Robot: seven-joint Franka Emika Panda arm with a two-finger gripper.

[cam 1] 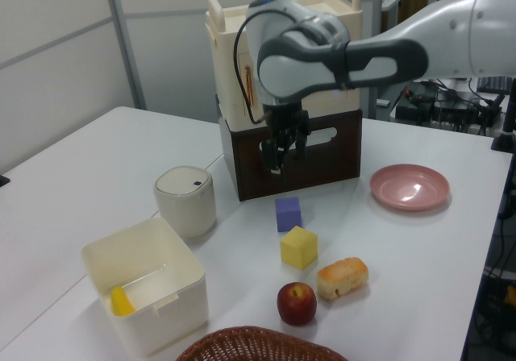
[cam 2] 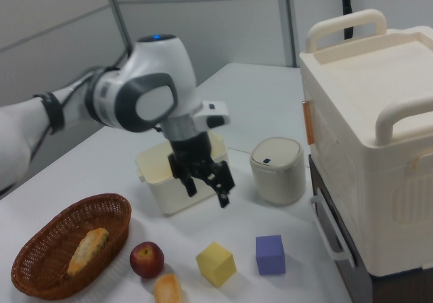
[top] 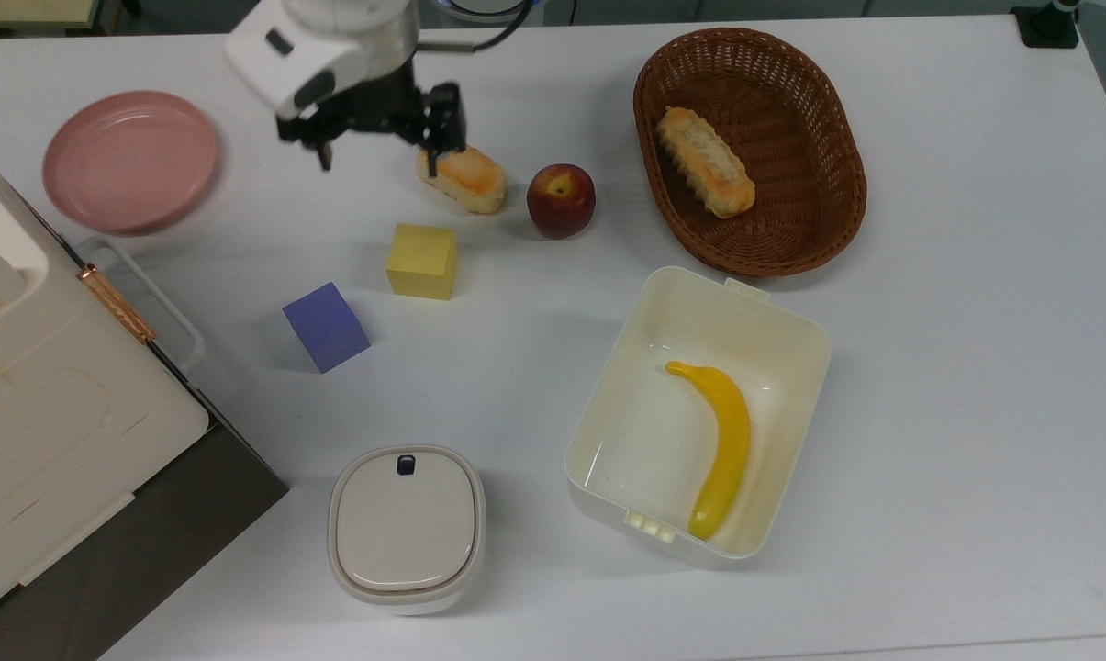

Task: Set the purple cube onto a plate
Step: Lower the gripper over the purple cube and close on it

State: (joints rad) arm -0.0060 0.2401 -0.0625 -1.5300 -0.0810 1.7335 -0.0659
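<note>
On the white table, the purple cube sat by itself, at about 4 o'clock from the pink plate in the top view and well apart from it; the plate held nothing. The yellow cube stood near the purple cube at its 2 o'clock. The pincer hung above the table with its fingers spread wide and gripping nothing, one fingertip over the end of the bread roll. A red apple lay at 3 o'clock from the roll. The brown wicker basket held another bread roll, the open cream box held a banana, and the small lidded container stayed closed.
</note>
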